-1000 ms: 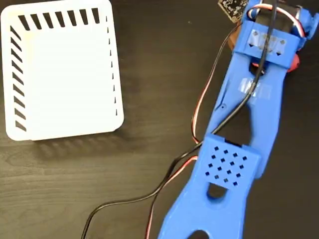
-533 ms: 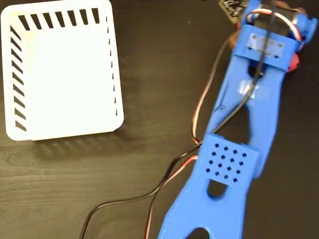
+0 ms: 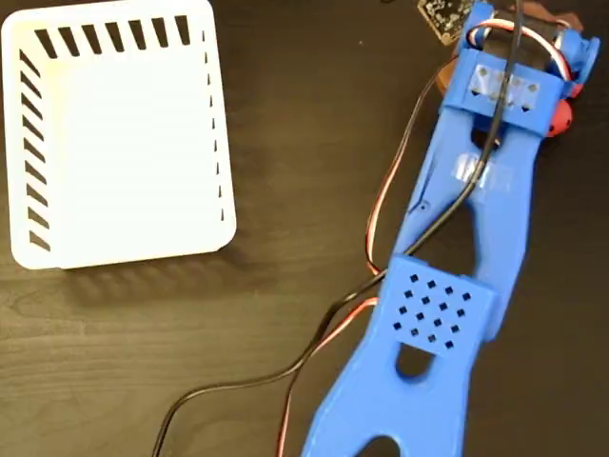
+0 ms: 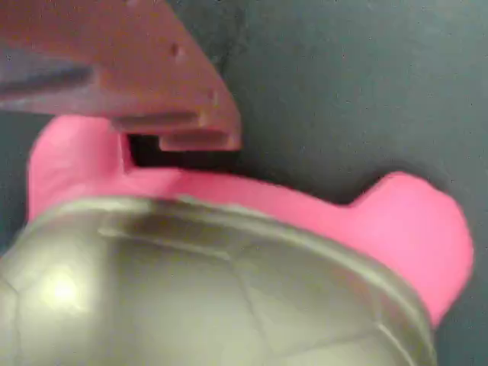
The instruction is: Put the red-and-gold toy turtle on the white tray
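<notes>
Dark wooden table (image 3: 285, 95) bears all. Blue arm (image 3: 457, 286) reaches toward top right in fixed view. White tray (image 3: 114, 133) top left, empty, well apart from arm. Red-and-gold toy turtle (image 4: 229, 282) fills wrist view, one finger (image 4: 137, 76) just above red rim; only red bit (image 3: 559, 116) shows beside wrist in fixed view. Gripper (image 3: 519, 43) opening: cannot tell, second finger hidden. Risk: squishy shell slipping from off-centre pinch.
</notes>
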You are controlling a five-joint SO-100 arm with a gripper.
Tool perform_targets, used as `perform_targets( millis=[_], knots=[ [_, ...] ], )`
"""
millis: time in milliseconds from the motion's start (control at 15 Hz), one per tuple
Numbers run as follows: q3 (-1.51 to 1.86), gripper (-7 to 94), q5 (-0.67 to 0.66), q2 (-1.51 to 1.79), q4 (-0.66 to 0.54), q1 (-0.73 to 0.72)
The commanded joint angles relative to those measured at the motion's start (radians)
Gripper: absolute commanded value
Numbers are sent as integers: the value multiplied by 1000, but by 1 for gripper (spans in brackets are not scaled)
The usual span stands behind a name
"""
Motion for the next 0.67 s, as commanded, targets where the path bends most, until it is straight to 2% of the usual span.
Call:
perform_targets(
  millis=[0,600],
  knots=[
    [41,63,12,71,21,-8],
    [295,63,43,262,57,-67]
  ],
)
